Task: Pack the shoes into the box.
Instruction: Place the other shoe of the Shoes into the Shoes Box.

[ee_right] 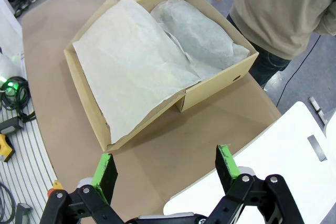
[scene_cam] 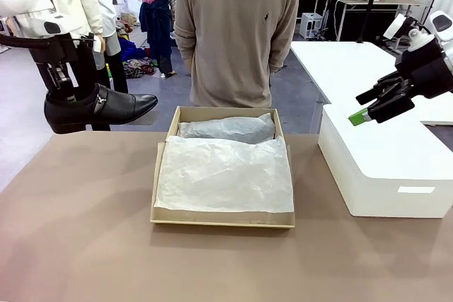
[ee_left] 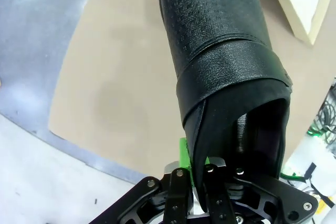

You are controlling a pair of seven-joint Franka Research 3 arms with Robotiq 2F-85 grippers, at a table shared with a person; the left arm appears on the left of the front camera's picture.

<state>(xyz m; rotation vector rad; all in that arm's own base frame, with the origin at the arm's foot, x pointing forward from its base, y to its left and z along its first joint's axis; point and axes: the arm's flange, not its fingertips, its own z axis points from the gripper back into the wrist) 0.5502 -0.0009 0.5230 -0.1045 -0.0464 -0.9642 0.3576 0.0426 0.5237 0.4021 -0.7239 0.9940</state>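
Your left gripper (scene_cam: pixel 66 81) is clamped on a black dress shoe (scene_cam: pixel 99 107) at the rim of its heel opening. It holds the shoe in the air over the far left corner of the table (scene_cam: pixel 85 231), sole about level, pointed toe aimed at the box (scene_cam: pixel 223 218). From the front you get the side strap and its metal buckle. The left wrist view gives you the grip itself: the left gripper (ee_left: pixel 202 167) pinches the back of the shoe (ee_left: pixel 220 51), with a green pad (ee_left: pixel 184 153) pressed on the outside. It also catches a corner of the box (ee_left: pixel 299 3) at the top right.

The box sits in the middle of the table with white tissue paper (scene_cam: pixel 223 175) spread over the front part. A tissue-wrapped bundle (scene_cam: pixel 226 129) lies along the far wall; can't tell what's in it.

Your right gripper (scene_cam: pixel 364 106) hangs over the white block (scene_cam: pixel 382 167) at the table's right edge, fingers spread wide, nothing in them. Its wrist view shows the right gripper (ee_right: pixel 165 169) looking down past the block (ee_right: pixel 273 150) at the box (ee_right: pixel 215 87), the tissue paper (ee_right: pixel 131 77) and the bundle (ee_right: pixel 199 35).

A person (scene_cam: pixel 237 33) stands at the far edge, right behind the box.
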